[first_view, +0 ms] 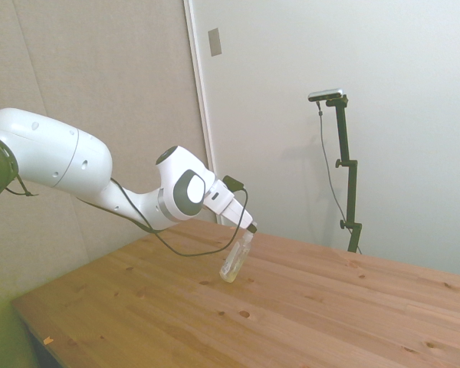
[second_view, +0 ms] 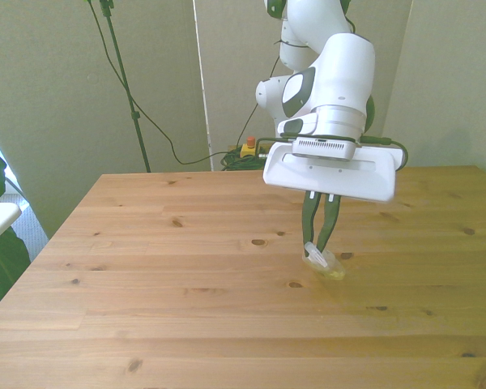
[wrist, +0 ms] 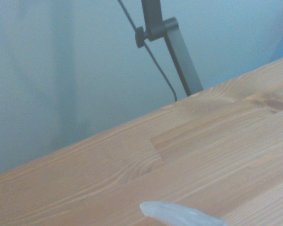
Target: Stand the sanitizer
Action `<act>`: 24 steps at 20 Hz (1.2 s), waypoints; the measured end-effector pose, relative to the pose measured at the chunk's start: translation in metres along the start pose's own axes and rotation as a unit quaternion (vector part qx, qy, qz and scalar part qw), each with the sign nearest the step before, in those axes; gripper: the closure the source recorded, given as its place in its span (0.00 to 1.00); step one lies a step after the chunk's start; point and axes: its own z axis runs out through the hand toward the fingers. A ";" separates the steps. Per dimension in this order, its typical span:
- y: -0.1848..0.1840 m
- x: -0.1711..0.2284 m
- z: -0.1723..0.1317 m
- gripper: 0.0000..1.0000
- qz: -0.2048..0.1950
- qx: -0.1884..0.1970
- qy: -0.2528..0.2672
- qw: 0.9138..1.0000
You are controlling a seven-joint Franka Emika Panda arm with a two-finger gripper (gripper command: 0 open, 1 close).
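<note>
- Pale pine boards, knotted and streaked with grain, make up the wooden table (first_view: 307,307), whose planks run lengthwise with visible seams between them.
- Glossy white shells with grey joint caps cover the Franka arm (first_view: 77,165); a thin black cable loops under its forearm.
- Dark, slim fingers (second_view: 327,219) hang below a broad white wrist plate in the front view and converge toward their tips.
- Clear plastic forms the sanitizer (first_view: 235,261), a small slim bottle with yellowish liquid pooled at its low end.
- The gripper (first_view: 248,234) is closed on the sanitizer at its upper end, near the pump top, with the bottle's body hanging below and beyond the fingertips.
- The sanitizer is tilted in the side view, its top leaning toward the gripper and its base down at the tabletop; whether the base touches the wood or sits just above it I cannot tell.
- In the front view the sanitizer (second_view: 325,263) sits toward the front view's right of the table's middle, directly beneath the gripper (second_view: 319,245).
- A blurred, pale translucent sliver (wrist: 179,214) shows in the wrist view over the wood; its identity is too soft to be sure of.
- Any label on the bottle is too small to read.
</note>
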 end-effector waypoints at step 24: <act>0.018 -0.069 -0.036 0.00 -0.001 0.066 0.126 0.990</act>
